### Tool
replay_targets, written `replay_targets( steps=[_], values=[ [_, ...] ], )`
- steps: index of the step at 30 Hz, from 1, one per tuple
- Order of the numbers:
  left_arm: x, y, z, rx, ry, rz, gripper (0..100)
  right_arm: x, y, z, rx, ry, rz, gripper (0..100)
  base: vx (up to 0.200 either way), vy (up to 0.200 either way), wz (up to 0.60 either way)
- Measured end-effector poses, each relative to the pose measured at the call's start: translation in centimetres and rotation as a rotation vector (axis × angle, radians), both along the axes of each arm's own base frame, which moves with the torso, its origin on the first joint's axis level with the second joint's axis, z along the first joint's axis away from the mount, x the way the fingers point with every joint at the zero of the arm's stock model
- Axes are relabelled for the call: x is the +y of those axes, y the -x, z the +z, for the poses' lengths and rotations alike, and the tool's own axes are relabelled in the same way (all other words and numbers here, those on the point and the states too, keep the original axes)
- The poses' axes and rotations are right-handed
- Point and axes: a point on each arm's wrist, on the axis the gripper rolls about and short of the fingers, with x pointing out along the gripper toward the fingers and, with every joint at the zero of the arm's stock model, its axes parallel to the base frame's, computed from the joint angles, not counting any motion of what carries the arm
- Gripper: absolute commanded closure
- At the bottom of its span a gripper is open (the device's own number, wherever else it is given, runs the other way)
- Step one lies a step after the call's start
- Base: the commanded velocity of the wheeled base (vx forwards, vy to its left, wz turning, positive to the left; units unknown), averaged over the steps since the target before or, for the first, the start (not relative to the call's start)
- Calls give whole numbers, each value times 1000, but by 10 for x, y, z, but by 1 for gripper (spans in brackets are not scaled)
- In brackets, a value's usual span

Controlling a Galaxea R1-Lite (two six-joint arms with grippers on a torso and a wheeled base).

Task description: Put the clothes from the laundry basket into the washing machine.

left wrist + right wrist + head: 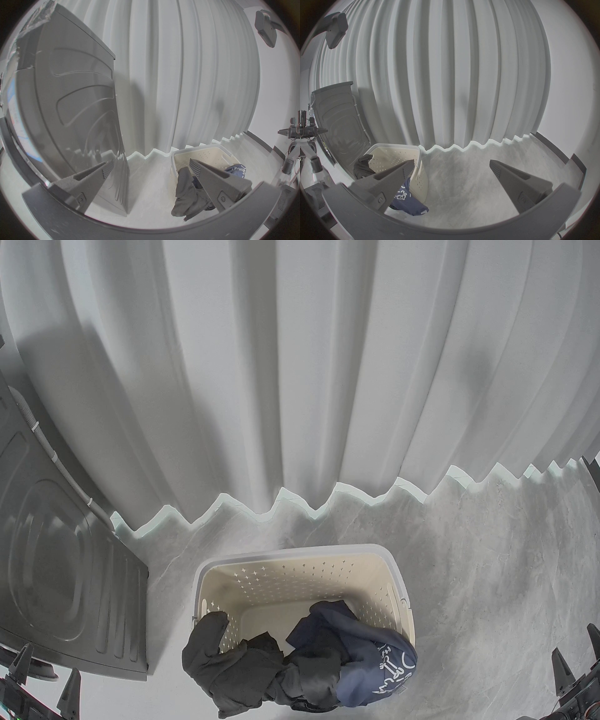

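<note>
Laundry basket (299,554), cream and perforated, standing on the grey floor (500,552) before a pleated curtain (300,365). It holds the clothes: a dark grey garment (240,671) and a navy garment (369,655) with pale print. They are heaped together at the near end and spill over the near rim, while the far part of the basket's bottom lies bare. The washing machine (56,577) stands just beside the basket on the robot's left, showing a ribbed grey panel; its opening cannot be made out. The left claw (49,671) hangs near the machine's lower corner, fingers spread and holding nothing. The right claw (574,646) hangs well apart from the basket on the other side, likewise spread and empty. The garments are judged soft, light and limp: they will sag, trail and fold when lifted, and since the two overlap, raising one may drag the other along. The best hold is probably a bunched fold high on the heap, such as the grey sleeve-like lobe at the rim nearest the left claw, pinched deep enough to gather several layers.
</note>
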Motion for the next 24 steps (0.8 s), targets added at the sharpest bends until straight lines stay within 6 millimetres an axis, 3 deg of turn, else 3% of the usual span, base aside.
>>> replay_targets(
  steps=[24],
  values=[
    [0,0,0,1,0,1,0,0,0,0,0,0,1,0,-200,0,0]
  ],
)
